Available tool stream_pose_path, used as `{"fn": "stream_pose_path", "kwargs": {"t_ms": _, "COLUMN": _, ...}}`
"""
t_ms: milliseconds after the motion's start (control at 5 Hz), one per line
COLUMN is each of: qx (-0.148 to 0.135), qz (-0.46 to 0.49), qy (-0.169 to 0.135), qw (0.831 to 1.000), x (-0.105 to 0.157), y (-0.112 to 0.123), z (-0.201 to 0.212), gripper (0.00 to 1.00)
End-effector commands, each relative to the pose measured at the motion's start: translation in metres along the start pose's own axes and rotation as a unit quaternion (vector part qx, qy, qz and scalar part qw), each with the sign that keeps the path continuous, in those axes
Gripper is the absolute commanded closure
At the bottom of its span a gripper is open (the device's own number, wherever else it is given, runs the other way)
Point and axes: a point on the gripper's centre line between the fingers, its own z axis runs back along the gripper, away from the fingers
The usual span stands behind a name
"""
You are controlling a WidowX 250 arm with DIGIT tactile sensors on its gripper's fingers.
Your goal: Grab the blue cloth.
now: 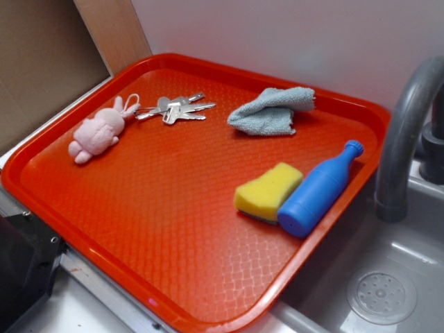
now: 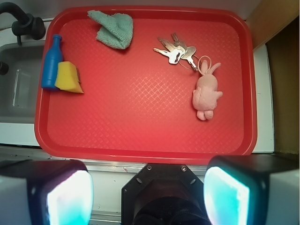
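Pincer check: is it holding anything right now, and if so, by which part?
Nothing is held. The pincer is open, its pads wide apart off the tray's near edge, while the blue cloth lies untouched at the far side.

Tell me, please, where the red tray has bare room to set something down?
The red tray is bare across its middle and whole near side, bordered by the pink bunny keychain, blue cloth and yellow sponge. Crowded spots: the sponge touches the blue bottle; the keys adjoin the bunny.
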Motion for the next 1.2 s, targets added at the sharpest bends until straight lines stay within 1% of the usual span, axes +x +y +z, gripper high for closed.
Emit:
{"fn": "stream_pose_path", "kwargs": {"t_ms": 0, "qx": 0.0, "qz": 0.0, "qy": 0.0, "qw": 1.0, "x": 0.0, "y": 0.0, "z": 0.0, "gripper": 0.0}}
{"fn": "stream_pose_path", "kwargs": {"t_ms": 200, "qx": 0.011, "qz": -0.037, "qy": -0.034, "qw": 0.999, "x": 0.044, "y": -0.019, "z": -0.051, "gripper": 0.0}}
{"fn": "stream_pose_path", "kwargs": {"t_ms": 400, "qx": -0.01, "qz": -0.074, "qy": -0.118, "qw": 0.99, "x": 0.094, "y": -0.049, "z": -0.091, "gripper": 0.0}}
{"fn": "stream_pose_path", "kwargs": {"t_ms": 600, "qx": 0.021, "qz": -0.128, "qy": -0.157, "qw": 0.979, "x": 0.138, "y": -0.072, "z": -0.133, "gripper": 0.0}}
{"fn": "stream_pose_path", "kwargs": {"t_ms": 800, "qx": 0.048, "qz": -0.167, "qy": -0.168, "qw": 0.97, "x": 0.183, "y": -0.079, "z": -0.16, "gripper": 0.0}}
{"fn": "stream_pose_path", "kwargs": {"t_ms": 1000, "qx": 0.066, "qz": -0.17, "qy": -0.158, "qw": 0.971, "x": 0.21, "y": -0.073, "z": -0.185, "gripper": 0.0}}
